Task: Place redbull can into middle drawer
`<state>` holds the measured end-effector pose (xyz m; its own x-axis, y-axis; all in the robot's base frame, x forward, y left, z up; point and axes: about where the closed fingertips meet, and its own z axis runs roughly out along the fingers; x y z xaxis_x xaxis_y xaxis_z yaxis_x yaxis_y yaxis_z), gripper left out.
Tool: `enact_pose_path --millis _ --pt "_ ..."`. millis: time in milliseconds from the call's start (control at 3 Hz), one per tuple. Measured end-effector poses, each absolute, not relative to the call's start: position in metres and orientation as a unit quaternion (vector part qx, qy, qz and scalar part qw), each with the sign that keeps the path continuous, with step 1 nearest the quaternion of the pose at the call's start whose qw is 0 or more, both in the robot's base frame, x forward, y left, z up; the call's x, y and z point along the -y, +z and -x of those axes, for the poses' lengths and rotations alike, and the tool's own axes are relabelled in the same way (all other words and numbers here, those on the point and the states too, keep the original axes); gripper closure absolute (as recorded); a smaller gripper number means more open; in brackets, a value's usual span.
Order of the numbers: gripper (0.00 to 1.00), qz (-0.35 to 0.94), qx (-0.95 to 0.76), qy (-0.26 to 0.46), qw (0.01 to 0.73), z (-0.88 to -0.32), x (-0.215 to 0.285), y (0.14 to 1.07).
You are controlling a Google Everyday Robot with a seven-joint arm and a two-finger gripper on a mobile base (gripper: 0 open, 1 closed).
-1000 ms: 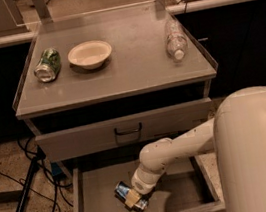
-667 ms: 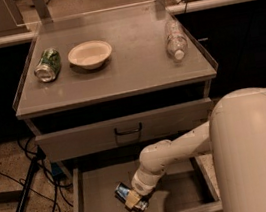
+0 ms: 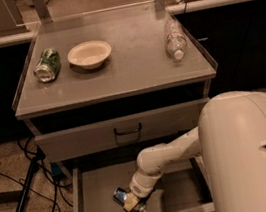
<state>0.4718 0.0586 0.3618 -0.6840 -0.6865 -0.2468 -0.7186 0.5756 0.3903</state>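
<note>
Releasing cleanly is the job now, as I judge it: the redbull can (image 3: pixel 121 196) is already down inside the middle drawer (image 3: pixel 95 198), lying tilted on its side over the drawer's grey floor, near the drawer's front wall and a little left of the drawer's centre. The gripper (image 3: pixel 131 202) reaches into the drawer from the drawer's right side. It looks closed around the can, with one tan pad (image 3: pixel 129 202) lying across the can's middle. Whether the can's lower end actually touches the drawer floor is hard to say.

To do this well, the claw should part only when the can is resting on the floor, so it does not drop or roll toward the front wall. Then it should lift straight up out of the drawer, clear of the low side walls, without dragging the can along.

The middle drawer holds nothing but the can and the claw. Just above it, the upper drawer front (image 3: pixel 92 137) with its dark handle is closed. Higher above the drawer, the bowl (image 3: pixel 89 53) looks empty, with a dented green can (image 3: pixel 47 65) to its left and a clear bottle (image 3: pixel 175 40) lying over the drawer's right side.
</note>
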Motion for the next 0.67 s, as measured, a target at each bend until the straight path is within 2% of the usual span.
enact_pose_path --millis 333,667 --pt "1.00 0.397 -0.885 0.241 0.027 -0.4717 -0.0630 0.3568" --pt "0.80 0.397 -0.885 0.241 0.027 -0.4716 -0.0630 0.3568"
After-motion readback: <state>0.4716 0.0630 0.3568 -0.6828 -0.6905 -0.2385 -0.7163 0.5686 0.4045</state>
